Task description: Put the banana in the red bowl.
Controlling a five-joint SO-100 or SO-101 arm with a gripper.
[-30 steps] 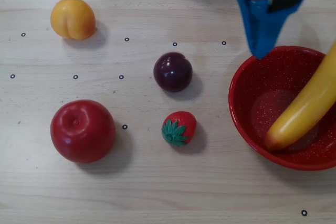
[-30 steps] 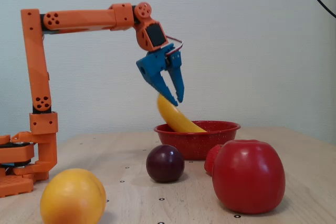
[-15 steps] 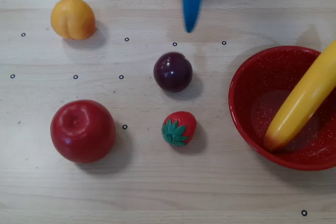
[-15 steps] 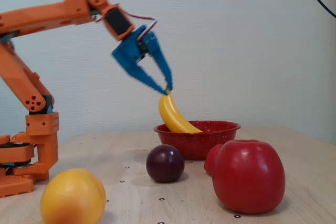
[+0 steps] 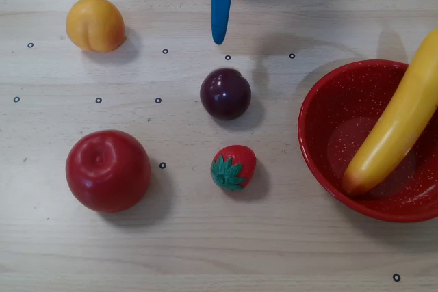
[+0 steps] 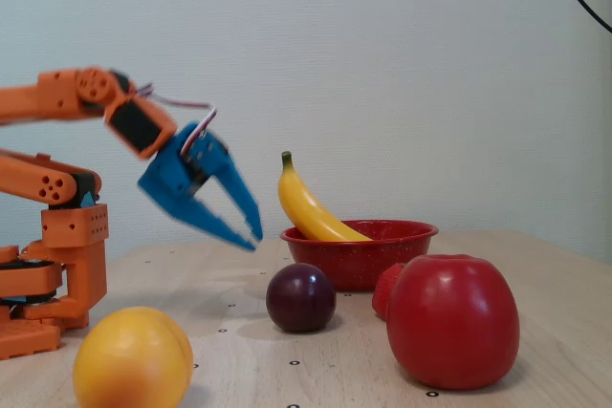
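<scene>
The yellow banana (image 5: 397, 124) lies in the red bowl (image 5: 315, 94) at the right of the overhead view. Its reddish end rests on the bowl's floor and its other end leans up over the far rim. In the fixed view the banana (image 6: 306, 203) sticks up out of the left side of the bowl (image 6: 363, 255). My blue gripper (image 6: 254, 240) hangs in the air to the left of the bowl, apart from it, pointing down, with its fingertips apart and nothing in it. In the overhead view the gripper (image 5: 219, 37) enters from the top edge.
On the wooden table lie a dark plum (image 5: 225, 94), a strawberry (image 5: 234, 167), a big red apple (image 5: 107, 170) and an orange fruit (image 5: 95, 24). The arm's orange base (image 6: 57, 236) stands at the left of the fixed view.
</scene>
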